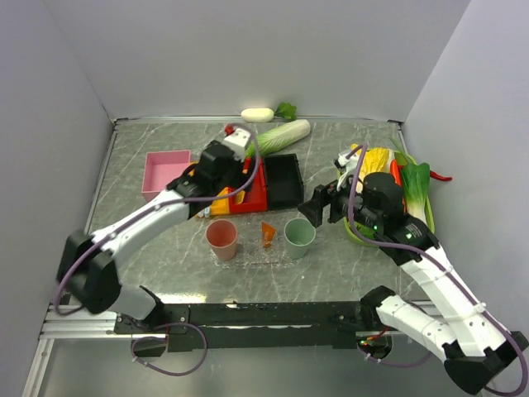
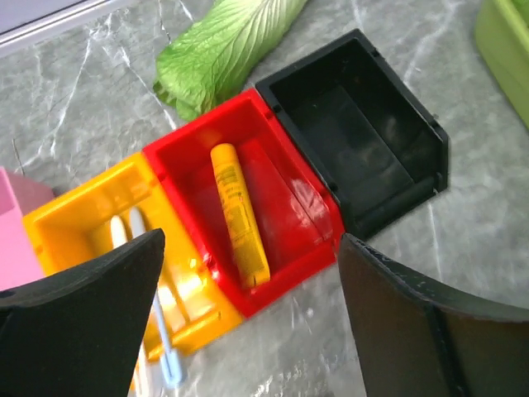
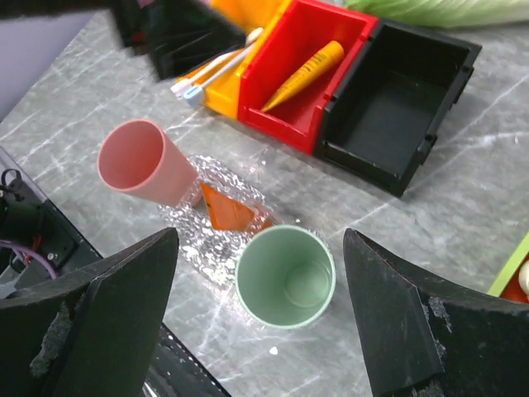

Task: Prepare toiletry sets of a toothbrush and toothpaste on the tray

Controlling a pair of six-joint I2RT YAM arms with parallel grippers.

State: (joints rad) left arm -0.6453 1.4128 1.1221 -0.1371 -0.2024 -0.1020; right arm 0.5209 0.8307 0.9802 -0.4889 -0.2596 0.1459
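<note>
The clear speckled tray [image 1: 248,252] lies between a pink cup [image 1: 221,238] and a green cup [image 1: 299,236]. An orange toothpaste tube [image 1: 268,234] lies on it, also seen in the right wrist view [image 3: 227,207]. A yellow-orange toothpaste tube [image 2: 238,211] lies in the red bin [image 2: 289,207]. Two white toothbrushes [image 2: 136,236] lie in the yellow bin [image 2: 74,223], their heads sticking out over its edge [image 3: 211,70]. My left gripper [image 2: 248,331] is open and empty above the yellow and red bins [image 1: 205,198]. My right gripper [image 3: 260,331] is open and empty over the green cup [image 3: 286,277].
An empty black bin [image 1: 283,179] adjoins the red one. A pink bin [image 1: 165,174] stands at the left. A cabbage [image 1: 281,135] lies behind the bins. A green tray of vegetables [image 1: 413,194] is at the right.
</note>
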